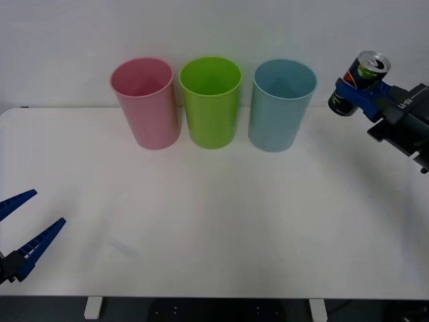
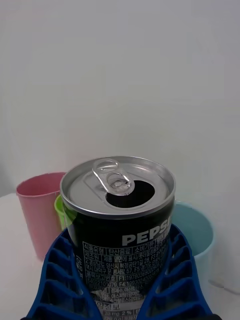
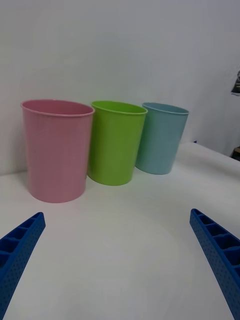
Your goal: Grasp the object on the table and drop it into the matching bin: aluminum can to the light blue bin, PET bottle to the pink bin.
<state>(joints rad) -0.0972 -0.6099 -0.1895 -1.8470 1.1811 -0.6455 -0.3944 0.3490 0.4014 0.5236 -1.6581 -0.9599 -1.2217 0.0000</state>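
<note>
Currently the aluminum can is off the tabletop, clamped in the right gripper, tilted, held up right of the light blue bin and not yet over its rim. Grasp and lift look done; carry-over and drop are left. Pink bin isn't needed. Left gripper idles with fingers apart at the near left edge.

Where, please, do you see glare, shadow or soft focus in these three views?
Front view: even light, faint shadows on the white tabletop beneath the three plastic bins. Right wrist view: bright sheen on the silver top of the dark aluminium can held in the right gripper; bins behind look slightly soft. Left wrist view: no glare; open left gripper.
</note>
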